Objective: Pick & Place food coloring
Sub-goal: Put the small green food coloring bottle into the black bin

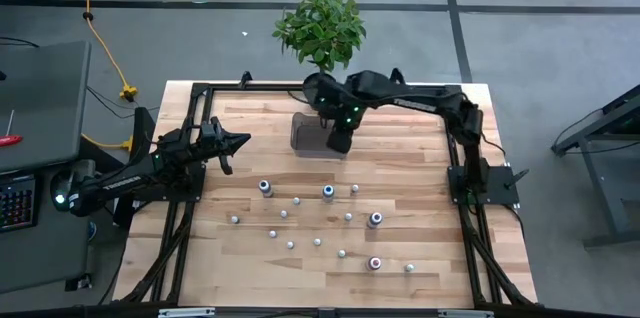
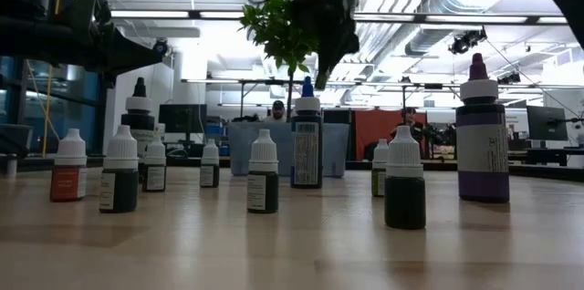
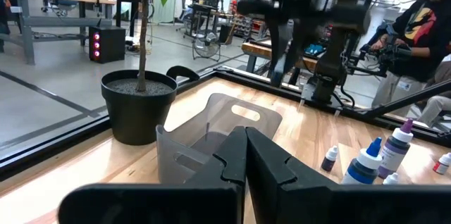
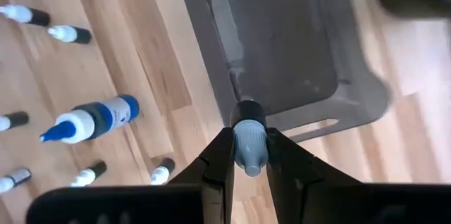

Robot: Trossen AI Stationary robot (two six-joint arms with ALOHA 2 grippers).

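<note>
A: Here, the right gripper (image 4: 248, 155) hangs over the near rim of the clear bin (image 4: 282, 55), its jaws pinched on a small bottle (image 4: 248, 139) with a whitish cap. Where is the rest of the food coloring (image 1: 320, 220)?

B: Scattered upright on the wooden table (image 1: 420, 128), well apart from the bin, on the side away from the potted plant (image 1: 320, 28). The left gripper (image 1: 236, 142) waits at the table's left edge, jaws closed on nothing.

A: What does the release seem to call for?

B: Judging from the right wrist view, the bottle sits about over the bin's wall, not its floor. The gripper should probably travel a little farther inward, then lower before parting its jaws, so the bottle neither strikes the rim nor bounces out.

A: And the risk?

B: Letting go early could drop the bottle outside the bin.
</note>
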